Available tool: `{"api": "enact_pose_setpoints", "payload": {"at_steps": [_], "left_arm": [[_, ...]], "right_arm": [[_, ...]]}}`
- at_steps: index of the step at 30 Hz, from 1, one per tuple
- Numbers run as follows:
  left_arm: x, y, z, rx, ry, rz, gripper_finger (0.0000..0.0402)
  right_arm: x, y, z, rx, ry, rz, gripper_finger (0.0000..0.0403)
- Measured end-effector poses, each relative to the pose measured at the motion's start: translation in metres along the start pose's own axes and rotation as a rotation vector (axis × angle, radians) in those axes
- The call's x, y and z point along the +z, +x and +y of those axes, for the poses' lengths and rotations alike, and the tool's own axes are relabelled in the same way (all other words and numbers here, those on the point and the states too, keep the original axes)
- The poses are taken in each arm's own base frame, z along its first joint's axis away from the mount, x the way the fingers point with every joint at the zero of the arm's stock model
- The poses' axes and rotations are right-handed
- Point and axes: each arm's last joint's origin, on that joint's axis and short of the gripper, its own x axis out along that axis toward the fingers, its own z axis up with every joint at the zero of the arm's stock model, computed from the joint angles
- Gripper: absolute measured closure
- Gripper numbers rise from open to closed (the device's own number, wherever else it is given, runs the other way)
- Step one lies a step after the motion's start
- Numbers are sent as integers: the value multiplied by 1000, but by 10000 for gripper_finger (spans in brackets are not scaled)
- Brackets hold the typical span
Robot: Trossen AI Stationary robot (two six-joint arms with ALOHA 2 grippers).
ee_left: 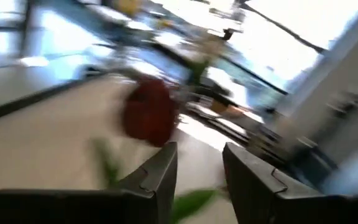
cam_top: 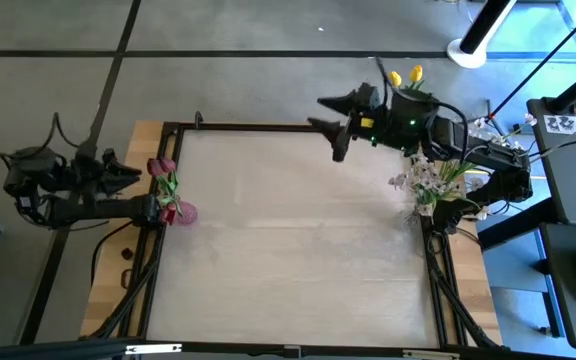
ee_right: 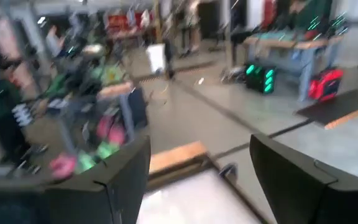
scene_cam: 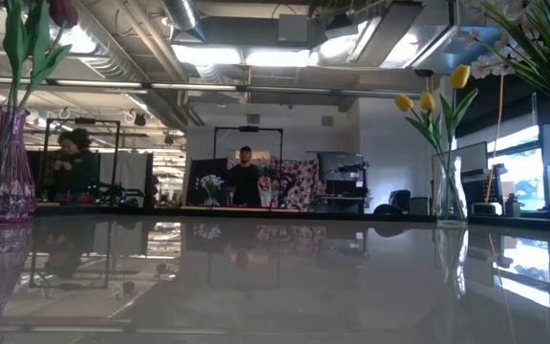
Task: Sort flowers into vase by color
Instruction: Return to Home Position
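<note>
Purple glass vase (cam_top: 183,213) at the left edge of the worktop (cam_top: 288,250) is filled with dark red tulips (cam_top: 161,167). The left gripper (cam_top: 133,174) is seen just beside, jaws released, empty. White blossoms (cam_top: 423,180) are set at the right edge and yellow tulips (cam_top: 405,76) at the far right corner, near the right gripper (cam_top: 318,112), jaws parted, empty. Stems are judged light and springy, best held mid-stalk.

A tulip vase (cam_top: 182,213) stands just ahead of the left gripper (cam_top: 134,174) fingers; other tulips (cam_top: 405,77) and blossom sprays (cam_top: 423,181) stand behind the right gripper (cam_top: 320,112) fingers.
</note>
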Motion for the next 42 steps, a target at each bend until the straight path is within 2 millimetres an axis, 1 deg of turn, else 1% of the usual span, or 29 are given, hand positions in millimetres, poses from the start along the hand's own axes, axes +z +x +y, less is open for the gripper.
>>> {"api": "enact_pose_setpoints", "payload": {"at_steps": [2,3,6,9,13,16,21,23,26,28,32,38,40,42], "left_arm": [[3,0,-5,-124,62,5,277],[5,-1,-8,-160,90,-16,277],[6,-1,-15,-205,175,-50,277],[1,4,-20,-239,250,-38,277],[-8,19,-26,-292,301,-28,277],[-15,35,-27,-333,333,-48,277],[-19,56,-27,-401,370,-67,277],[-22,61,-25,-409,369,-56,277],[-23,63,-26,-398,381,-60,277],[-23,63,-26,-387,401,-68,277],[-23,65,-26,-352,444,-86,277],[-29,74,-19,-364,442,-47,277],[-29,73,-20,-382,445,-41,277],[-28,67,-24,-399,465,-42,277]], "right_arm": [[8,-4,0,-16,-24,-67,133],[13,-8,0,-14,-41,-110,137],[25,-22,5,20,-67,-185,164],[29,-36,10,58,-84,-194,203],[35,-56,23,126,-94,-221,258],[37,-69,34,187,-115,-239,297],[39,-84,47,244,-129,-261,353],[41,-90,50,239,-122,-269,371],[43,-97,52,228,-105,-273,395],[44,-102,51,236,-97,-279,399],[49,-111,47,243,-40,-294,390],[52,-118,42,241,-26,-310,399],[53,-120,41,231,-23,-311,400],[53,-121,40,218,-16,-309,398]]}}
